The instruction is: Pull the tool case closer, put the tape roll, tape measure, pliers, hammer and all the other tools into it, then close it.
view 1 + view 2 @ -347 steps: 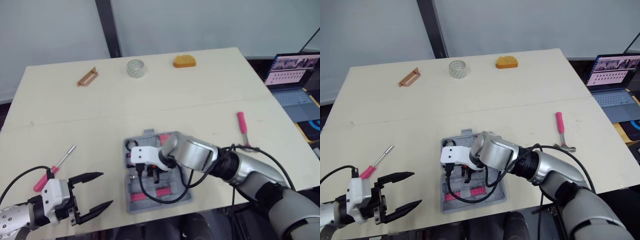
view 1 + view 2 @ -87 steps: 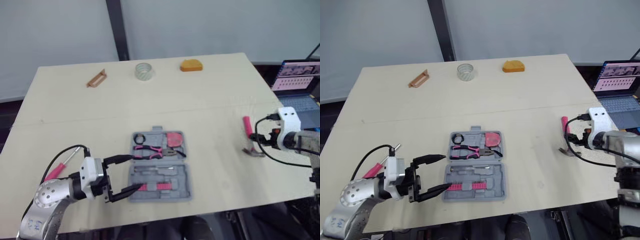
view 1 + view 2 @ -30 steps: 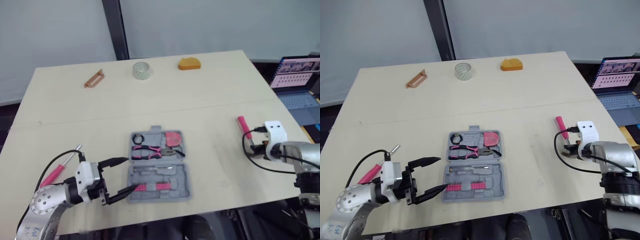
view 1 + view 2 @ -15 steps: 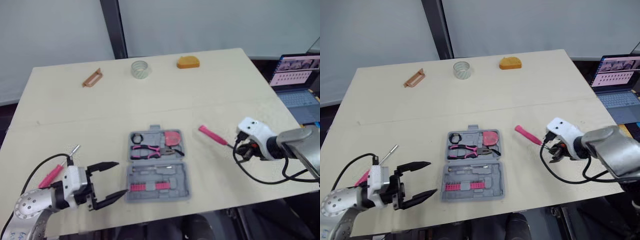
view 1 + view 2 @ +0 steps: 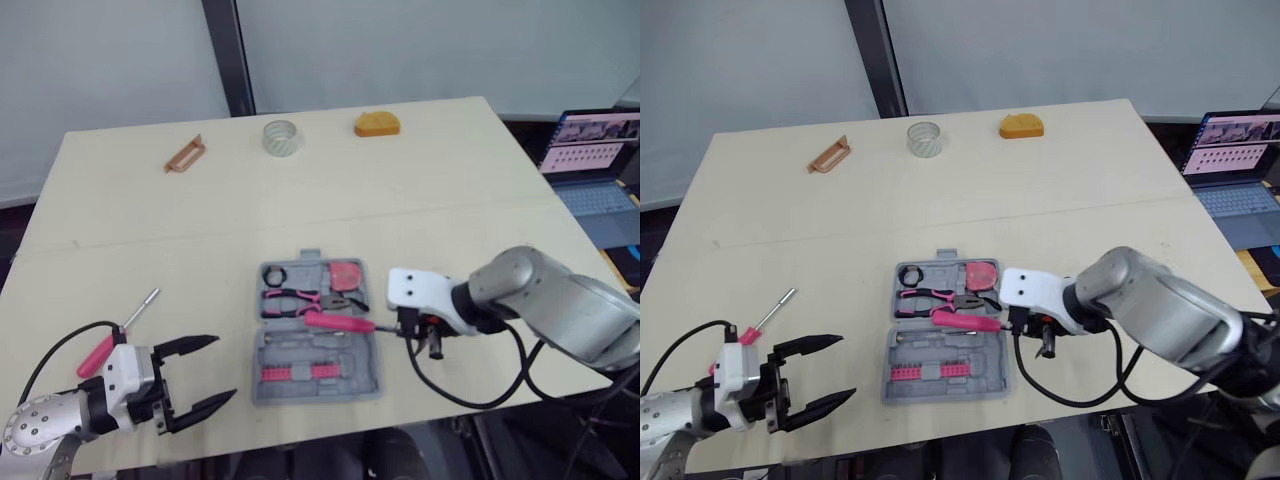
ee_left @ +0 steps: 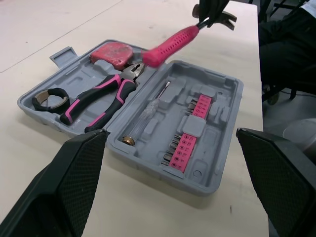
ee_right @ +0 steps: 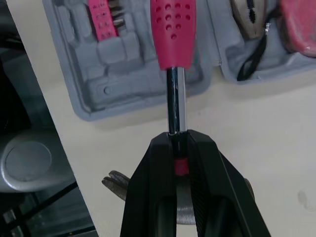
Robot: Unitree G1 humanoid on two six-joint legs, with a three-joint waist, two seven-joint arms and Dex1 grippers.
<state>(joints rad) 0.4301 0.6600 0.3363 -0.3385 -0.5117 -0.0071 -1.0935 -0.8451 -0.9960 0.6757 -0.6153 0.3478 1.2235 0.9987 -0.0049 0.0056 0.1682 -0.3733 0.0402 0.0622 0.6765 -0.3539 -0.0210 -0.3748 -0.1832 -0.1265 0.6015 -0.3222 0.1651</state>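
1. Pink-handled hammer hangs over the open tool case, mid-front of worktop. The right claw is clamped on its steel shaft near the head.
2. To do well: line handle w/ a free moulded recess, lower flat, let go only once seated, and keep off the pliers.
3. Left claw: spread wide, empty.
4. Outside case: 1 tape roll, 1 screwdriver, 1 orange item, 1 brown item.
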